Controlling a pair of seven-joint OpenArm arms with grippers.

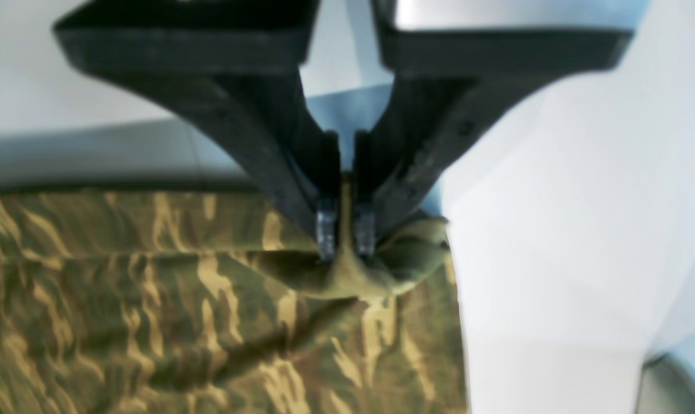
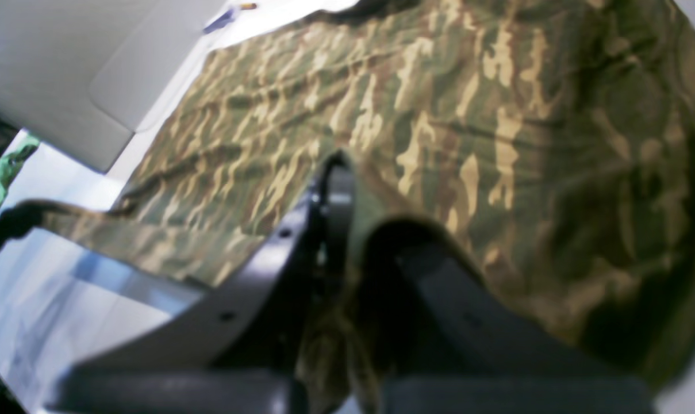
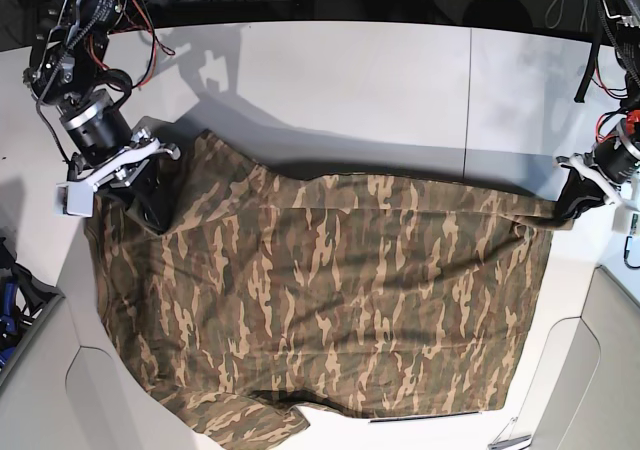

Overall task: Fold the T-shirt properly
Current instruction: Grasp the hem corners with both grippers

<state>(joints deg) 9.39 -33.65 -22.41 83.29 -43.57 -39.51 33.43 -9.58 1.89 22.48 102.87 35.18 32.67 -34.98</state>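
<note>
Spreading across the middle and lower part of the base view, one white table (image 3: 330, 80) carries everything; a seam runs down it right of centre. On it lies a single T-shirt (image 3: 330, 300) in brown, tan and dark olive camouflage, opened out wide and covering most of the table's lower half, from the left edge to near the right edge. Its top edge is pulled taut between two lifted corners, one at the upper left and one at the right of the frame, while the rest rests flat with shallow wrinkles.

Two arms work the cloth. At the upper left of the base view, the right hand (image 3: 150, 202) is clamped on the shirt's corner; its wrist view shows fabric draped over one finger and pinched between the two, blurred. At the right edge of the base view, the left hand (image 3: 570, 198) is closed on the opposite corner; its wrist view shows a bunched tan-olive fold squeezed between the fingertips (image 1: 326, 230), with bare table to the right of the frame.
</note>
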